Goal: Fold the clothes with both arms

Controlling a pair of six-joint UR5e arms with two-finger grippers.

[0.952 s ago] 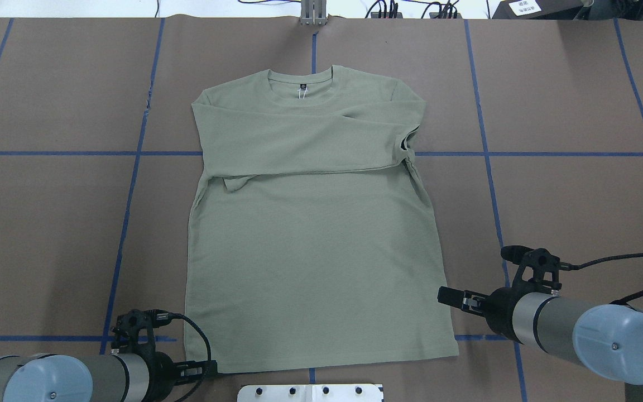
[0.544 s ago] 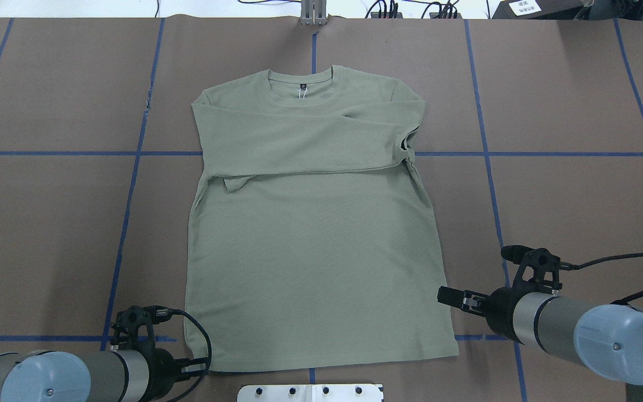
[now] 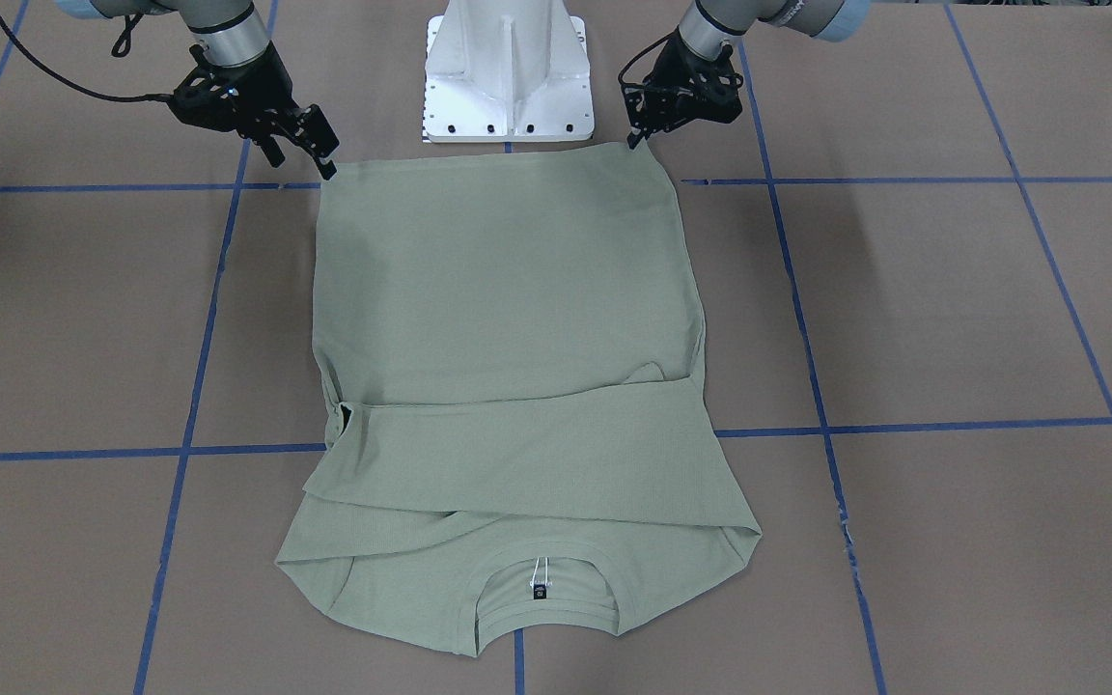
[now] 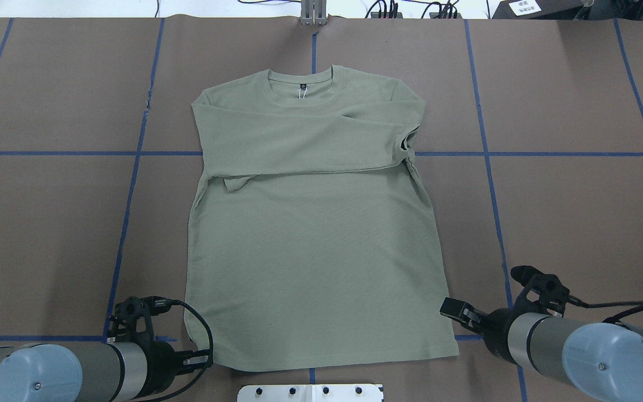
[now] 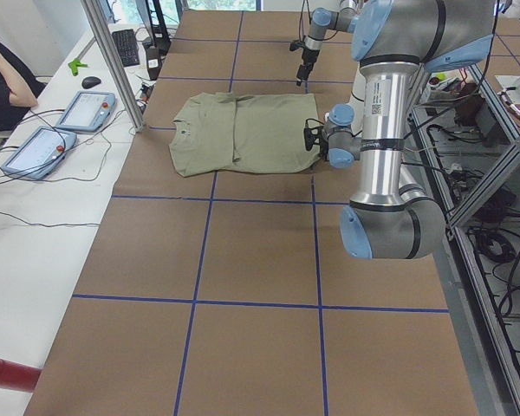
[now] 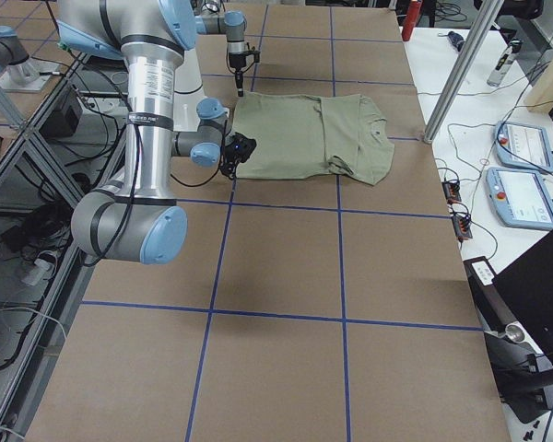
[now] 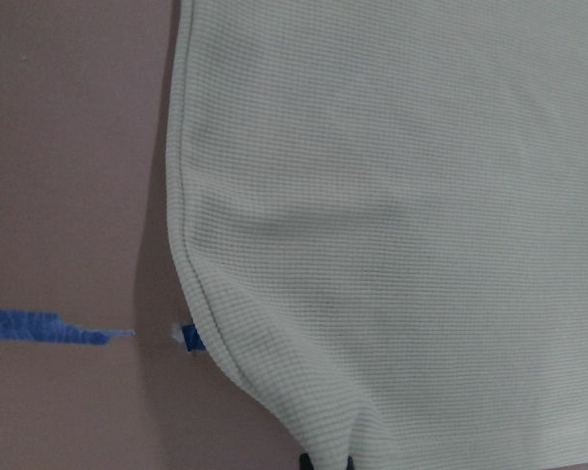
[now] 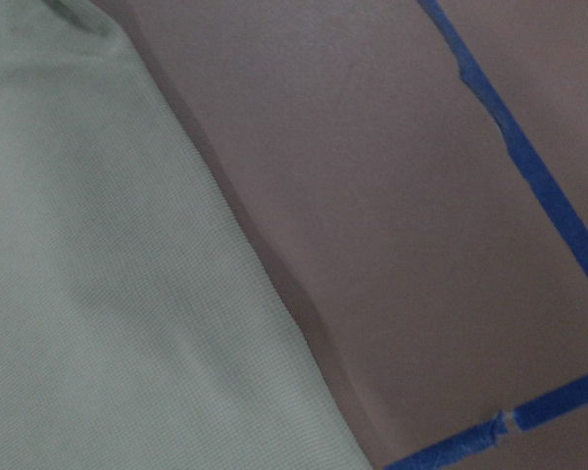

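Your brown tabletop (image 4: 48,223), gridded with blue tape (image 4: 125,223), carries the green shirt (image 4: 310,251) lying flat in the middle, collar away from the robot and sleeves folded across the chest. The left fingers (image 4: 197,359) pinch the near hem corner, which puckers toward them. The right fingers (image 4: 454,307) sit spread and released just beside the shirt's edge, near the other hem corner.
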